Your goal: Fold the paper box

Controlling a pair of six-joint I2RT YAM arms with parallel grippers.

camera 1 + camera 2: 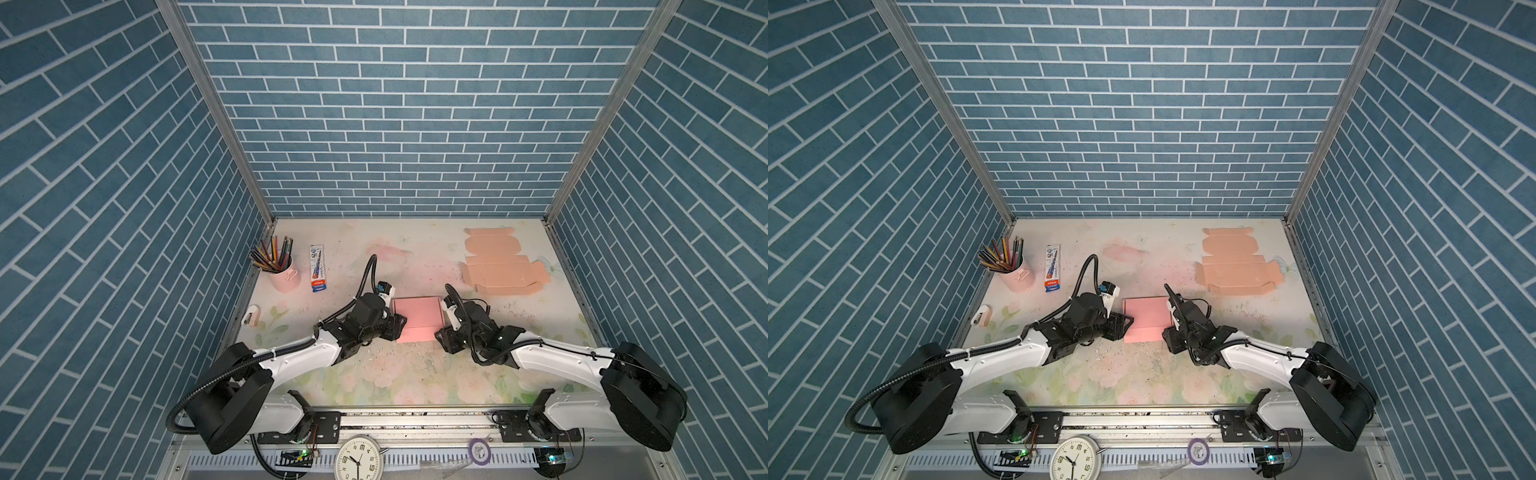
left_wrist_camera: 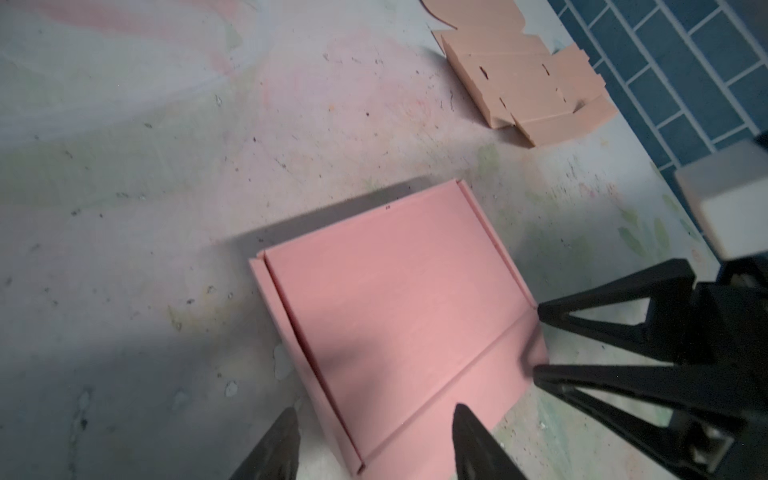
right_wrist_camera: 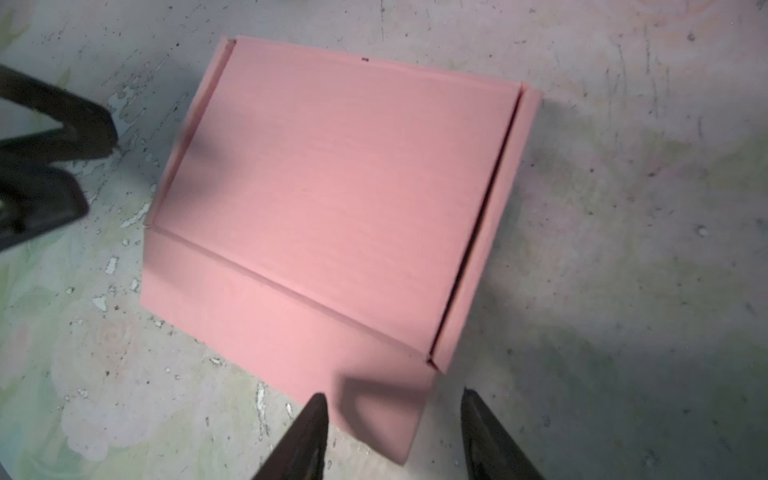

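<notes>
Left end effector (image 2: 376,415): jaws apart, nothing clamped. Its fingers (image 2: 278,449) straddle the near left corner of the paper box (image 2: 395,291), one outside the left side wall and one over the front flap (image 2: 490,374). Cannot tell if they touch it.

Right end effector (image 3: 393,397): jaws also spread, gripping nothing. The near right corner of the flap sits in the gap between its tips, with the right side wall just beyond. Each wrist view also catches the opposite end effector at the far corner of the flap, tips apart.

In both top views the left end effector (image 1: 398,326) is at the box's near left edge and the right end effector (image 1: 439,336) at its near right edge. Both arms reach in low from the near side.

The box (image 1: 417,318) is pink and sits mid counter (image 1: 374,374) between the two end effectors. Its top panel is folded flat over the body, and narrow strips of side wall show on both sides. The right wrist view shows a dark slit along the right wall. The front flap sticks out toward the robot base, not tucked in.

A flat tan box blank (image 1: 498,266) lies unfolded at the far right of the counter, well apart from the pink box.

Far left corner:
- pink cup (image 1: 286,276) full of coloured pencils (image 1: 272,253)
- blue and white packet (image 1: 318,268) lying just beside the cup
- small white item (image 1: 251,320) near the left edge, too small to identify

On the front rail:
- round clock (image 1: 357,459)
- purple tape roll (image 1: 480,451)

Blue brick-pattern walls (image 1: 415,104) close in three sides
</notes>
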